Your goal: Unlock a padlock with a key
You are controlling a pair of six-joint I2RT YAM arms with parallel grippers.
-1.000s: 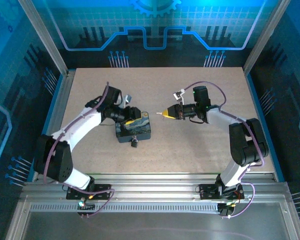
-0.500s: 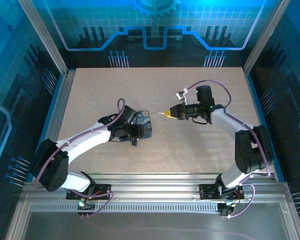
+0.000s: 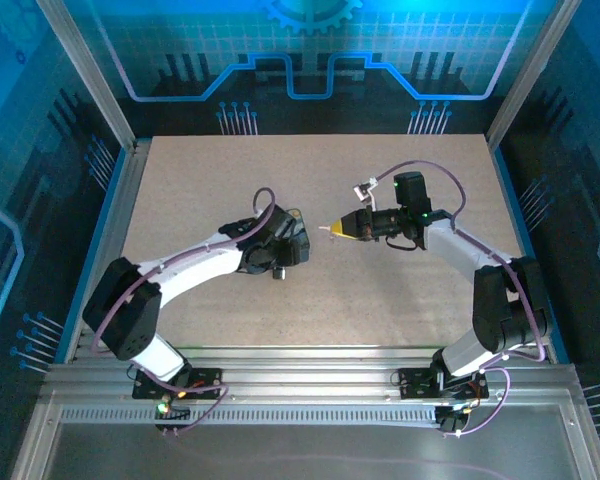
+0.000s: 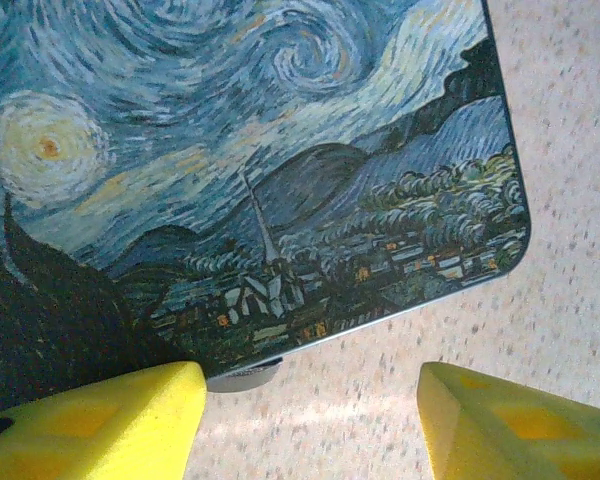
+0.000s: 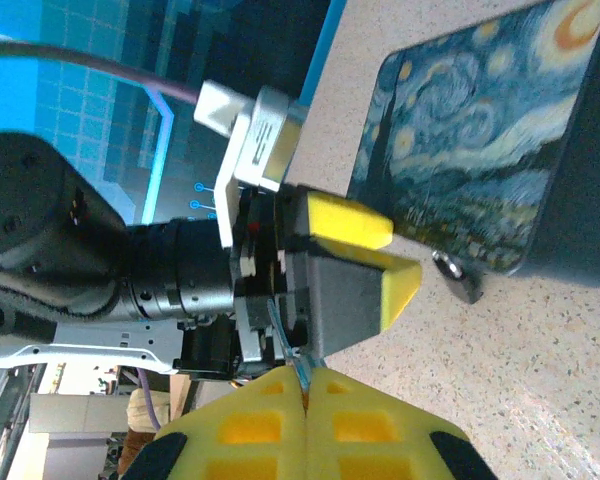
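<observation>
While right jaws, centre-right of top view, pinch slim key, left jaws stand wide above box corner; padlock sits against box edge on surface.

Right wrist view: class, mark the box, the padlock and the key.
Box (image 5: 480,130): right wrist view, painted lid.
Padlock (image 5: 458,277): right wrist view, metal body.
Key (image 5: 292,352): right wrist view, slim blade.

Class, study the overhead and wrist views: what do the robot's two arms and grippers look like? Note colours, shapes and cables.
The left arm and right arm have white shells with black joints, and a purple cable loops along each. The left gripper and right gripper end in chunky, wedge-shaped yellow fingers.
</observation>
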